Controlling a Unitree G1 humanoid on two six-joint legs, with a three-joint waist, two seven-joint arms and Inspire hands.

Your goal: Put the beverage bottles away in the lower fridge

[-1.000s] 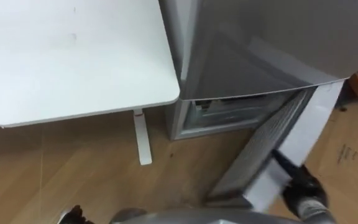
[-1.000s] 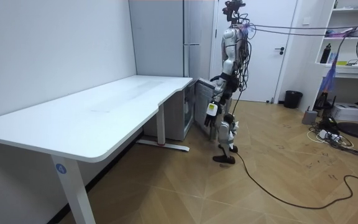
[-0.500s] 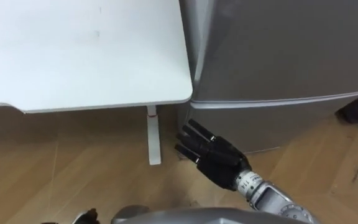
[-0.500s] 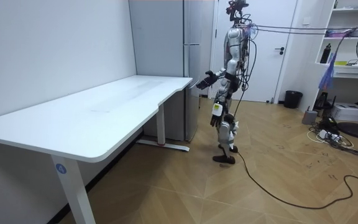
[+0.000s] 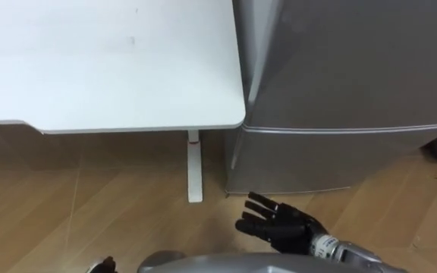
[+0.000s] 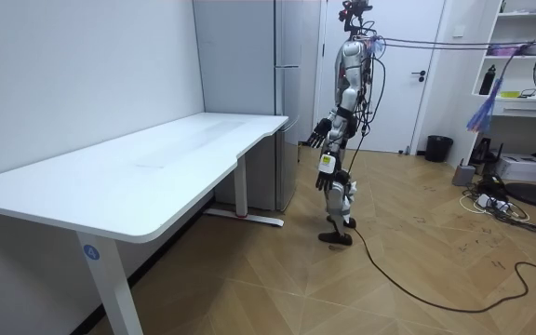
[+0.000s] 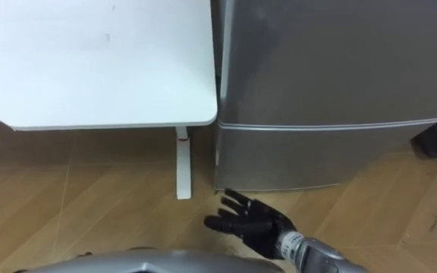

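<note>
Wood floor (image 5: 89, 205) stretched open before the grey fridge (image 5: 340, 68), whose lower door (image 5: 332, 155) sat closed, just beside the white desk (image 5: 105, 61) and its rounded corner. The right hand (image 5: 279, 226) hovered low before that door, fingers spread, holding nothing. The left hand (image 5: 101, 265) showed at the bottom edge.

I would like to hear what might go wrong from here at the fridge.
1. The lower fridge door is shut and the open right hand holds no drink, so nothing can go in until it is opened.
2. That hand appears close to the door; a swing might knock it.
3. The table has its corner right beside the fridge and may crowd an arm.
</note>
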